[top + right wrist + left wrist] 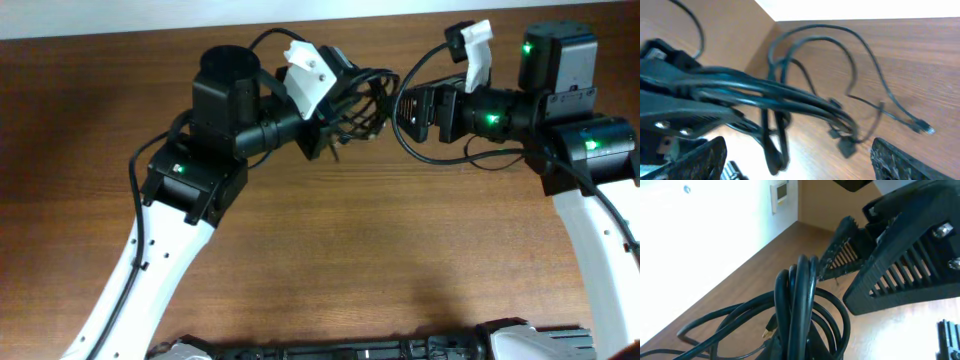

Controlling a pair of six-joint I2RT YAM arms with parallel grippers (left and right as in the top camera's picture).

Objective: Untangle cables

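A bundle of black cables (365, 100) hangs between my two grippers above the far middle of the wooden table. My left gripper (335, 110) is shut on the bundle. In the left wrist view the looped cables (800, 295) rise out of its jaws (805, 347), and a gold plug tip (768, 330) shows. My right gripper (405, 108) is open just right of the bundle. In the right wrist view its fingers (797, 157) are wide apart, with the cables (790, 97) ahead of them and not between them. A thin cable ends in a small plug (922, 127).
The table's back edge and a white wall run just behind the grippers (120, 25). The right arm's own black lead loops below its wrist (430, 150). A black fixture lies along the front edge (380, 350).
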